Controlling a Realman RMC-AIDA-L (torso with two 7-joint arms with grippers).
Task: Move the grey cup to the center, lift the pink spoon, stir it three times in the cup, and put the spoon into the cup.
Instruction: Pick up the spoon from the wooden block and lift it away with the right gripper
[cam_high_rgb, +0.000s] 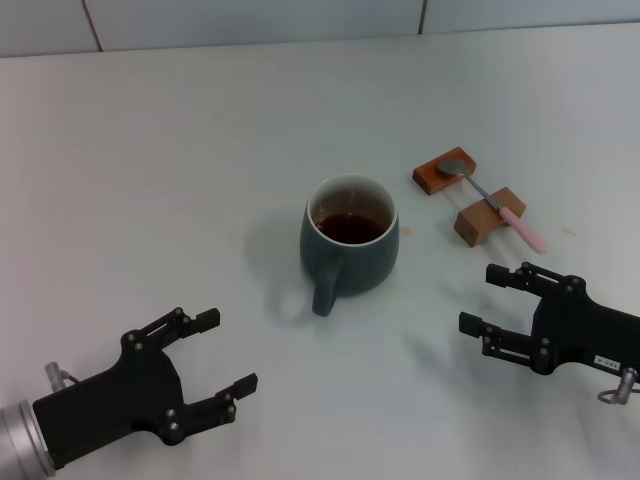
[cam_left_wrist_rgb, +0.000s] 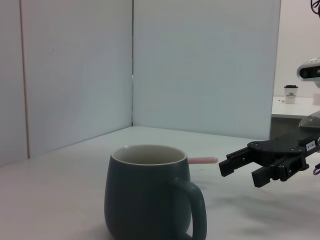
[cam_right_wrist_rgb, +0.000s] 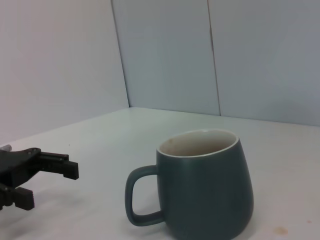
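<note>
Fingers on both my grippers stand wide open and hold nothing: the left gripper hovers near the cup's handle side, the right gripper just short of the spoon. The cup stands upright about mid-tabletop, so I judge the move done. The spoon lies across two wooden blocks, untouched; lifting, stirring and placing remain.

A white table stands boxed in by pale panel walls with thin vertical seams.
</note>
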